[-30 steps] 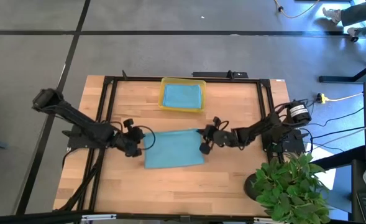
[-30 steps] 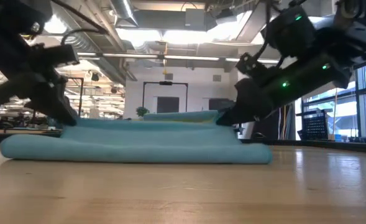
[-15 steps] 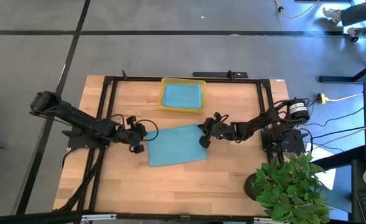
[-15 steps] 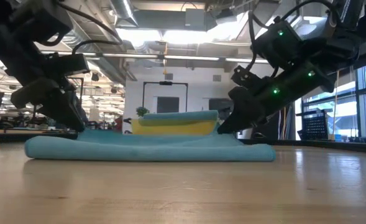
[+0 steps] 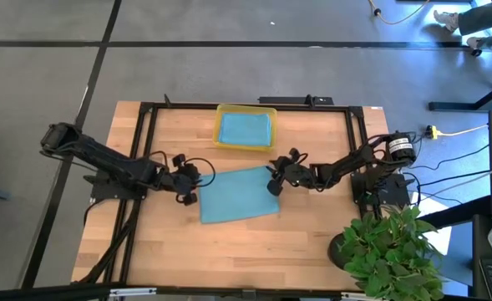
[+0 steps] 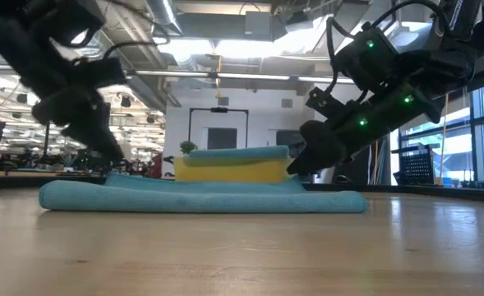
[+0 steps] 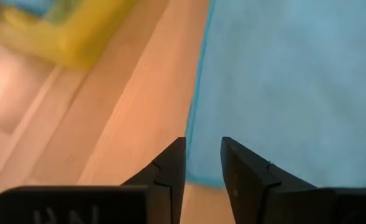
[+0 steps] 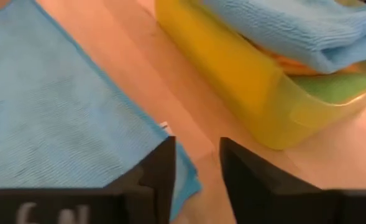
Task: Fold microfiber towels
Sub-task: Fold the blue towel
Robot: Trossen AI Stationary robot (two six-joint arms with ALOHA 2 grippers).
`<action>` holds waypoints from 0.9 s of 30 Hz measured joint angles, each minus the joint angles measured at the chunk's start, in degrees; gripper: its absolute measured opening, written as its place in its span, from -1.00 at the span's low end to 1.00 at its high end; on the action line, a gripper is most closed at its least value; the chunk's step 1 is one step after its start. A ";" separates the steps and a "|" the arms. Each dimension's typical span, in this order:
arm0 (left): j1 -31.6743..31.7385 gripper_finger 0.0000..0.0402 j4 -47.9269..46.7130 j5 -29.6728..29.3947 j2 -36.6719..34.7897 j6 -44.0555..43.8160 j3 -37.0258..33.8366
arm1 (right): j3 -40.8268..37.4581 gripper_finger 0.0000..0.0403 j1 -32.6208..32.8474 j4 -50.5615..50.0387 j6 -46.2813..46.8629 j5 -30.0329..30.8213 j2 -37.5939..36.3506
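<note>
A teal-blue towel (image 5: pixel 239 196) lies flat on the table's middle, doubled, with a rounded near edge in the low view (image 6: pixel 200 197). My left gripper (image 5: pixel 194 191) is open just above the towel's far left corner (image 7: pixel 198 168), clear of it in the low view. My right gripper (image 5: pixel 272 182) is open over the towel's far right corner (image 8: pixel 181 180). A yellow tray (image 5: pixel 219 125) at the far middle holds another teal towel (image 5: pixel 246 128) on top. Orange (image 8: pixel 294 65) and green (image 8: pixel 341 87) cloths show under it.
A black metal frame (image 5: pixel 145 150) runs along the table's left, far and right sides. A potted plant (image 5: pixel 388 251) stands at the near right corner. Bare wood lies in front of the towel and between it and the tray.
Both grippers have gone toward the table's far edge, drawing the towel's far edge with them. The towel has slid a little toward the tray and turned slightly, and now lies flat. My left gripper has then risen clear of the towel.
</note>
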 joint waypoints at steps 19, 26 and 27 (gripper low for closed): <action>-10.28 -0.55 22.34 0.20 10.10 -0.07 2.48 | 0.02 -0.57 1.46 4.08 -4.01 -12.27 0.00; -11.42 -0.55 24.72 0.47 18.90 -5.37 2.48 | 0.02 -0.87 0.17 2.69 -2.76 -12.16 0.33; -11.59 -0.55 24.80 1.23 19.94 -7.48 2.47 | 0.04 -0.90 -0.09 2.66 -2.82 -12.11 0.61</action>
